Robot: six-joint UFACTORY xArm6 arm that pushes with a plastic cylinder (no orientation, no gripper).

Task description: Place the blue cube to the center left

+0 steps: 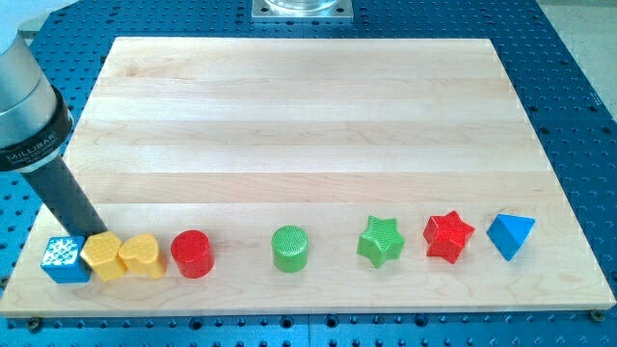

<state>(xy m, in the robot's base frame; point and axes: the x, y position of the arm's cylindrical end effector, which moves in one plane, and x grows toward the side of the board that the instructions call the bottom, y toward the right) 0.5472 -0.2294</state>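
Observation:
The blue cube (pixel 66 259) sits at the bottom left corner of the wooden board (pixel 308 116), with a white speckled top. My tip (pixel 87 233) comes down from the view's upper left and rests just above and right of the cube, at the top edge of the yellow hexagon block (pixel 102 255). The tip seems to touch or nearly touch both blocks; I cannot tell which.
A row of blocks runs along the bottom edge: a yellow heart (pixel 144 255), a red cylinder (pixel 192 253), a green cylinder (pixel 290 248), a green star (pixel 381 241), a red star (pixel 448 236), a blue triangular block (pixel 509 235). The arm's grey body (pixel 27 106) stands at the left.

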